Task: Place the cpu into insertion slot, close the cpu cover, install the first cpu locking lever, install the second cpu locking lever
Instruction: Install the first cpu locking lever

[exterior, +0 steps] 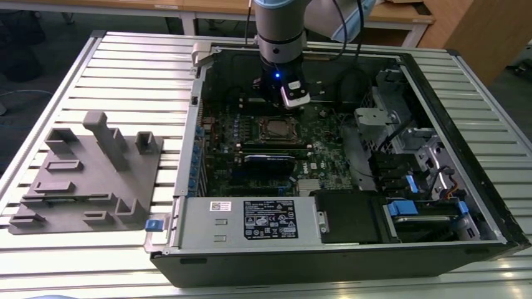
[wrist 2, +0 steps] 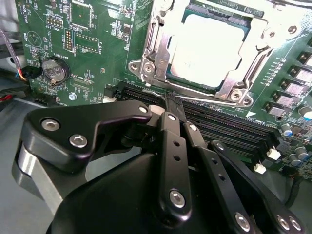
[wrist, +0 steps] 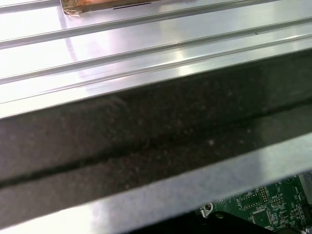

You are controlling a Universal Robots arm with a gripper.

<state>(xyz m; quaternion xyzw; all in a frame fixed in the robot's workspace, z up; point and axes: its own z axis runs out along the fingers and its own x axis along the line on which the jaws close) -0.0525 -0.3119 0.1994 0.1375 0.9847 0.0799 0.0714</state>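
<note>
Black tool (wrist 2: 171,103) linkage fills the foreground in the second wrist view. Fingers drawn together, no gap between the tips. Tips sit just at a thin wire locking lever (wrist 2: 214,101) that runs along the socket's near edge. Cannot tell whether they pinch it or only touch.

Beyond the lever: cpu (wrist 2: 204,48) seated in the insertion slot (wrist 2: 217,12), dull metal top showing through the window of the cpu cover (wrist 2: 157,46). Cover lies flat over the chip.

Long black memory slots (wrist 2: 229,129) run under the fingers, just beside the socket. Coin cell (wrist 2: 53,69) sits well apart on the green circuit board (wrist 2: 97,58).

Exterior view: open computer case (exterior: 332,261) lies on the ribbed tabletop (exterior: 124,68). Tool (exterior: 287,93) reaches down near the case's far wall, just beyond the socket. Room is tight: drive cage (exterior: 415,149) toward the exterior view's right, power supply (exterior: 249,218) along the near wall. Grey fixture (exterior: 91,168) rests near the tabletop edge at the exterior view's left.

First wrist view: dark case rim (wrist: 146,141) against tabletop ribs (wrist: 146,44).
</note>
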